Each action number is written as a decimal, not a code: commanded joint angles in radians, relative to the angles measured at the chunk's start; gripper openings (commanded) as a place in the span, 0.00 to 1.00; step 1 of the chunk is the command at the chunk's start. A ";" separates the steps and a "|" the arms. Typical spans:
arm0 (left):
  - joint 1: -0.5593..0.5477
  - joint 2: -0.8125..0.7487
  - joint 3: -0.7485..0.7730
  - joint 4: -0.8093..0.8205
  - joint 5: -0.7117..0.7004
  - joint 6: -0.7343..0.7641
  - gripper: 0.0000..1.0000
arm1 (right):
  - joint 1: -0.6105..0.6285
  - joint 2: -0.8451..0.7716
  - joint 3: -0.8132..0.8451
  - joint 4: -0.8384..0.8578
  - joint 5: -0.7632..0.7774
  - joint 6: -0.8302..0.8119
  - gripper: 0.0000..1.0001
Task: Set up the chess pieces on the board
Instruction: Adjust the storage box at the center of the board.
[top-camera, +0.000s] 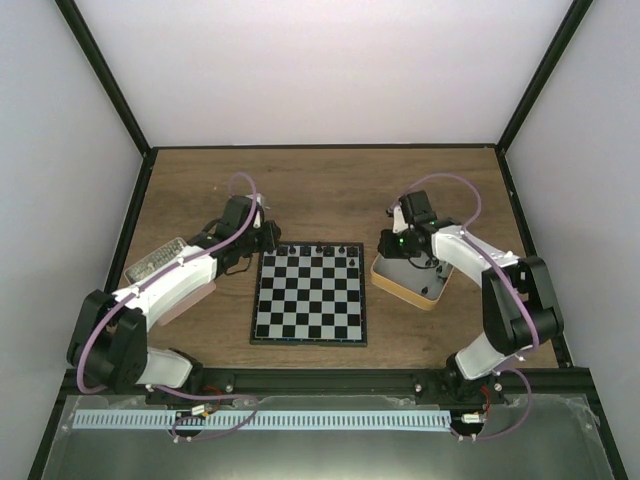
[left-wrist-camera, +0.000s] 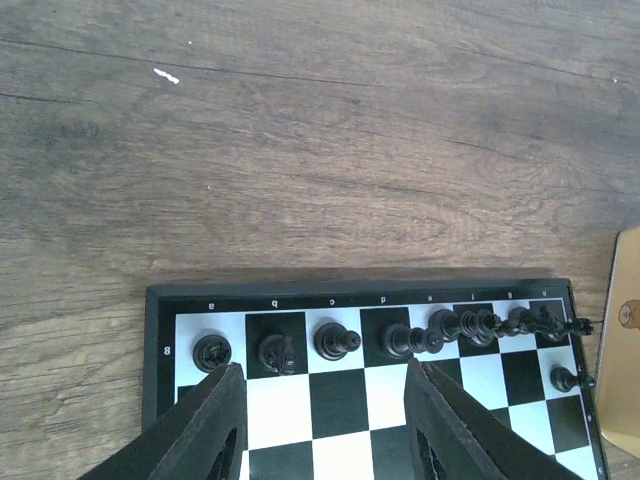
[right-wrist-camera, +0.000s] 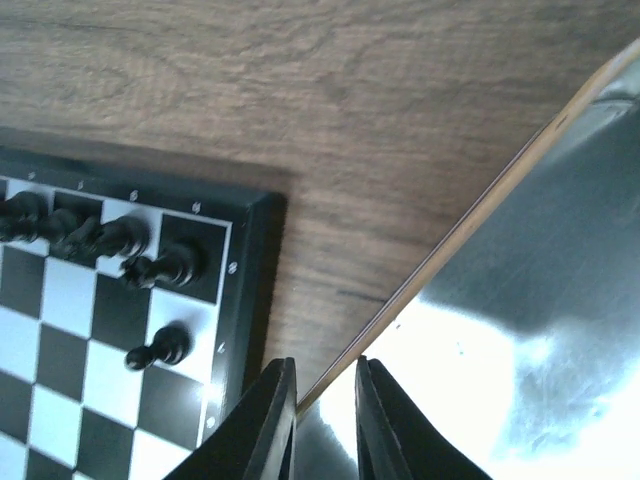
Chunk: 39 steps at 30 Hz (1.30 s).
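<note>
The chessboard (top-camera: 310, 296) lies at the table's middle. Several black chess pieces (top-camera: 318, 247) stand along its far row. In the left wrist view the board (left-wrist-camera: 340, 400) has these pieces (left-wrist-camera: 335, 341) in row 8 and one pawn (left-wrist-camera: 565, 378) in the row in front. My left gripper (top-camera: 268, 238) (left-wrist-camera: 325, 405) is open and empty above the board's far left corner. My right gripper (top-camera: 396, 246) (right-wrist-camera: 325, 425) has its jaws a narrow gap apart and holds nothing. It straddles the rim of the tan-sided tin (right-wrist-camera: 500, 180) beside the board (right-wrist-camera: 250, 290). Pieces (right-wrist-camera: 165, 265) show there too.
The tan-sided metal tin (top-camera: 410, 282) stands right of the board, its shiny inside (right-wrist-camera: 520, 330) showing several black pieces. A pink tray (top-camera: 190, 295) lies under my left arm, with a silver lid (top-camera: 155, 258) beside it. Black frame posts edge the wooden table.
</note>
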<state>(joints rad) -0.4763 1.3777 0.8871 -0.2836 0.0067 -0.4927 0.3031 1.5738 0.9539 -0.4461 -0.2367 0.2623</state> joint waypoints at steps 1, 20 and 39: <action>0.004 0.017 0.006 0.011 0.018 0.011 0.46 | -0.003 -0.052 -0.018 -0.037 -0.094 -0.027 0.17; 0.004 0.032 0.018 0.009 0.024 0.011 0.46 | 0.128 -0.029 -0.025 -0.100 -0.028 -0.032 0.01; 0.004 0.009 0.022 0.003 0.016 0.008 0.46 | 0.146 -0.003 0.121 -0.070 0.308 0.316 0.61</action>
<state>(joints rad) -0.4763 1.4036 0.8883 -0.2840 0.0273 -0.4927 0.4431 1.5257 0.9993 -0.5880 -0.0597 0.4324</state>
